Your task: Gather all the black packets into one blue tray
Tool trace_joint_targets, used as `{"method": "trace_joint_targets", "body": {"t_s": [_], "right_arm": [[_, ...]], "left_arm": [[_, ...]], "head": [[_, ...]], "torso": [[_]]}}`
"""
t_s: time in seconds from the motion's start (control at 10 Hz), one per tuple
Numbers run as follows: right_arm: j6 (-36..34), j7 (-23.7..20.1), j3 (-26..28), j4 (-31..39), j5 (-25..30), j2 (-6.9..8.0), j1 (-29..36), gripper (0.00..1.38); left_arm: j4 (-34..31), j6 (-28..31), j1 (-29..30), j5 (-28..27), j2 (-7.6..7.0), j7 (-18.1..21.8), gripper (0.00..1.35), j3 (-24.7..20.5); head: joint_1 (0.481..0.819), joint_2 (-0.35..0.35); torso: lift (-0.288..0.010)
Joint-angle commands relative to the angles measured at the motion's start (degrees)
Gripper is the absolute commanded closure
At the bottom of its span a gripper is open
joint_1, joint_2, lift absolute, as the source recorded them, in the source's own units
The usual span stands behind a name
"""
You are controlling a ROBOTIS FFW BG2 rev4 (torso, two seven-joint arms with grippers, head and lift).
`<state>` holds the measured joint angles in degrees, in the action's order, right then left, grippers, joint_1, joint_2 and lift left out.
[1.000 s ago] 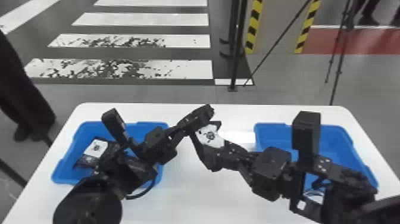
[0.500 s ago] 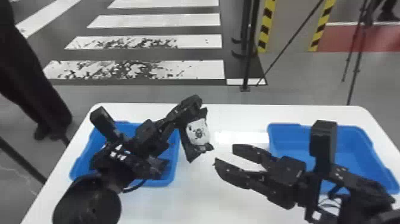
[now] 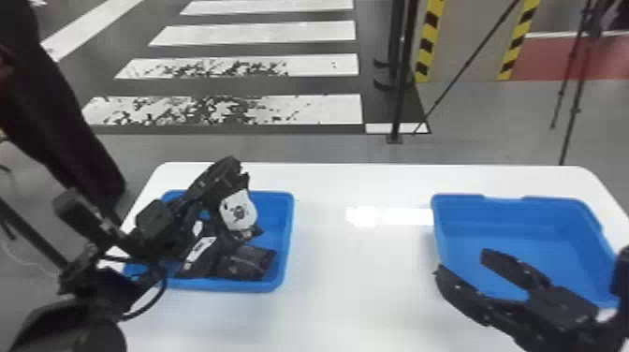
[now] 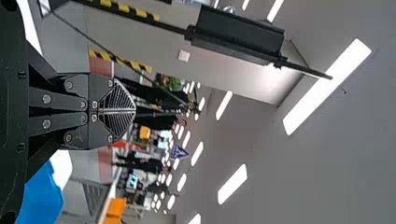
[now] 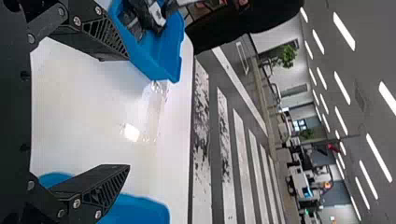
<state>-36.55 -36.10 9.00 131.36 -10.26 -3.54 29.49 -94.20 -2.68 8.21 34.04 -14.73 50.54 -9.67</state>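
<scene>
The left pincer [image 3: 237, 169] is narrow, gripping a black packet [image 3: 238, 213] with a white label; the left wrist view has its two fingers drawn together at the tips; the packet hangs down over the left tray [image 3: 289, 224], toward its far right side; whether its lower end touches the packets beneath, I cannot tell.

More black packets [image 3: 245, 263] lie in the left tray, bunched at its near side, one bearing a white strip; the left arm partly hides them.

The right pincer [image 3: 461, 263] is wide, with nothing between its fingers; it is above the near left corner of the right tray [image 3: 519, 206]; both blue trays sit on the white surface [image 3: 360, 290], well apart; beyond the surface, white stripes [image 3: 281, 110] cross the dark floor, a black post [image 3: 400, 93] stands upright, and yellow-and-black strips [image 3: 428, 42] show farther right.
</scene>
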Motion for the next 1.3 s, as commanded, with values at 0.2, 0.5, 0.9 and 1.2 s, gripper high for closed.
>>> {"method": "trace_joint_targets", "body": {"t_s": [0.2,0.5,0.9,1.2], "right_arm": [[1.8,0.2,4.6,-2.5,-1.1,1.52,3.0,0.22],[2.9,0.3,6.7,-2.6,-1.5,2.22,4.8,0.22],[20.2,3.9,11.5,-4.3,-3.9,3.59,11.6,0.22],[44.0,6.9,12.9,-13.9,-6.1,3.59,14.0,0.22]], "left_arm": [[0.1,-3.9,1.2,-14.2,-0.91,-2.5,0.49,-10.8],[0.5,-7.7,5.4,-15.0,-0.38,-3.8,0.22,-11.0],[-12.3,-13.8,25.8,-10.0,5.77,-11.6,0.28,-13.3],[-14.9,-15.7,35.4,-5.6,7.35,-13.5,0.28,-11.2]], "head": [[0.695,0.118],[0.695,0.172],[0.695,0.135],[0.695,0.074]], "torso": [[-0.11],[-0.11],[-0.11],[-0.11]]}}
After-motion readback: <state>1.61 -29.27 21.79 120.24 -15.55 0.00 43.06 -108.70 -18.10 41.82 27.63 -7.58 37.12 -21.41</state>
